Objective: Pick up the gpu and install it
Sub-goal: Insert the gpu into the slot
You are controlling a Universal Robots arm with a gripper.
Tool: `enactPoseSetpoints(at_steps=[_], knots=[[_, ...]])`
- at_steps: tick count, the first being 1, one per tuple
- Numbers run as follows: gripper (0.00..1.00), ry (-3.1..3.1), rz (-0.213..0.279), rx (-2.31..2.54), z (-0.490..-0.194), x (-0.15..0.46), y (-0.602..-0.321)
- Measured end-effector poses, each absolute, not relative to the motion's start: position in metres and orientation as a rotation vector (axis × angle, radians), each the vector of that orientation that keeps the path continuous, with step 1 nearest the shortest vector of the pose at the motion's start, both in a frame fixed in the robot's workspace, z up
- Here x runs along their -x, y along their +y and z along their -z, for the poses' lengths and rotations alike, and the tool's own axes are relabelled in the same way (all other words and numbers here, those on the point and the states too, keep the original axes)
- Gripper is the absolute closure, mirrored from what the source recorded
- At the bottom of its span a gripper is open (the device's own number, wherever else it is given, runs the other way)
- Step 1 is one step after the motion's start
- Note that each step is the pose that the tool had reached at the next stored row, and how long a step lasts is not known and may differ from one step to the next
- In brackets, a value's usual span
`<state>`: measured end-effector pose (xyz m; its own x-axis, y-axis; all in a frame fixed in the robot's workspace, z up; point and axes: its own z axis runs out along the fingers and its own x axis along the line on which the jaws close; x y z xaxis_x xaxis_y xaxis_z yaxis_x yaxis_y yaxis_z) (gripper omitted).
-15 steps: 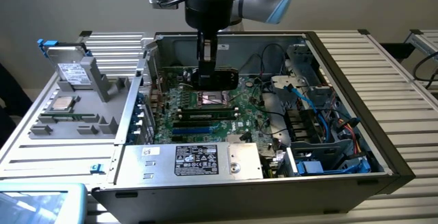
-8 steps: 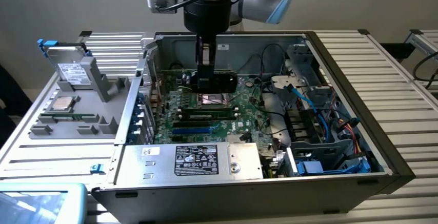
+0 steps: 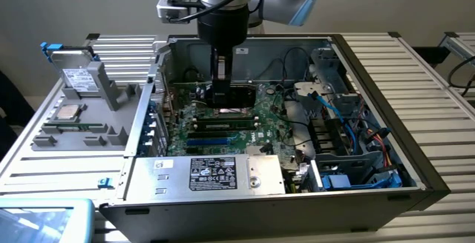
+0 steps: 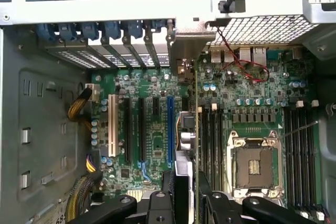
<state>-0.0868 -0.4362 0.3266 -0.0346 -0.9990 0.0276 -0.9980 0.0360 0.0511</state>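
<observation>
1. The gripper (image 3: 222, 99) hung inside the open computer case (image 3: 423, 170), toward 12 o'clock of the motherboard (image 3: 268, 115) in the exterior view; its fingers (image 4: 160, 205) were clamped on the gpu (image 4: 188, 129), one on each face.
2. The gpu stood edge-on over the motherboard, its silver bracket (image 4: 185, 51) near the rear slot covers (image 4: 105, 45) and its lower edge still above the board, clear of the blue slot (image 4: 169, 129); it had not entered any slot.
3. Likely trouble, as I judged it: if the card's edge sat off the slot's line, pressing down would probably jam it on the slot wall or strain the board; the bracket might catch on the rear frame; the red and black wires (image 4: 236, 64) close to the bracket could be snagged.
4. Counts: one gpu; one gripper; one empty CPU socket (image 4: 253, 166); one blue slot; one white slot (image 4: 111, 124); two long black slots (image 4: 127, 129); one power supply (image 3: 215, 173) at 6 o'clock of the case in the exterior view.
</observation>
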Motion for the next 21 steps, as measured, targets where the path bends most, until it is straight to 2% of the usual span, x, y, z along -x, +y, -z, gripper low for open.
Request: enactPoseSetpoints(at_steps=[21], knots=[[0.72, -2.220, 0.027, -2.143, -0.296, 0.089, -0.443]])
